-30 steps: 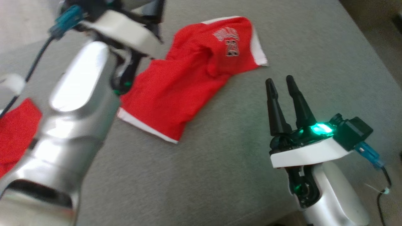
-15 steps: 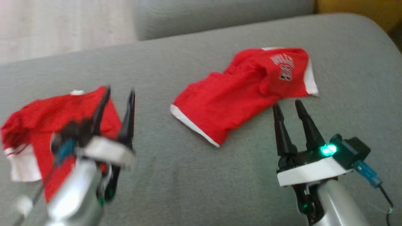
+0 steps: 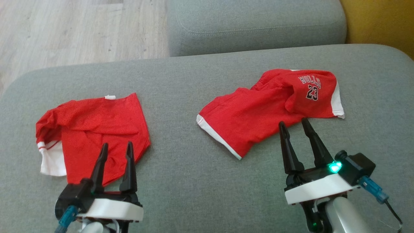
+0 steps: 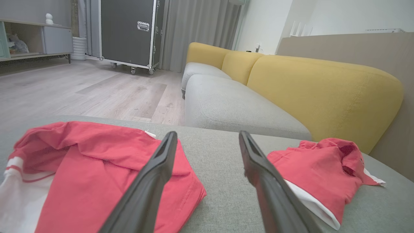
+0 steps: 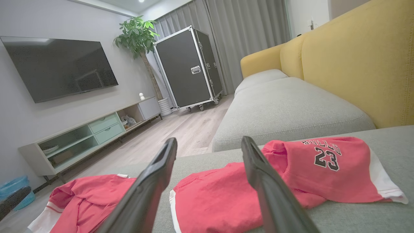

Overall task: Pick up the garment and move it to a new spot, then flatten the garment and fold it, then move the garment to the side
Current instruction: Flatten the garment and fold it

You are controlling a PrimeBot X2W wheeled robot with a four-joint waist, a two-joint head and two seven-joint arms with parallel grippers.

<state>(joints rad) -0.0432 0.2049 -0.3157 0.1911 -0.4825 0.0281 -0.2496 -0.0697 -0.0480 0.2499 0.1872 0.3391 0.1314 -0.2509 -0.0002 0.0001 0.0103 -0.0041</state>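
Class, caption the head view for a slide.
Plain red garment and Bulls garment lie apart on a grey sofa, open jaws near each.

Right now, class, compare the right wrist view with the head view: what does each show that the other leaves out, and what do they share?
Right wrist view adds the room: a wall television, a potted plant, a black wheeled case and a low cabinet. Head view adds the green light and blue plug behind the right gripper. Both share the red garment printed 23, the other red garment, the grey cushion under them, and the right gripper, open.
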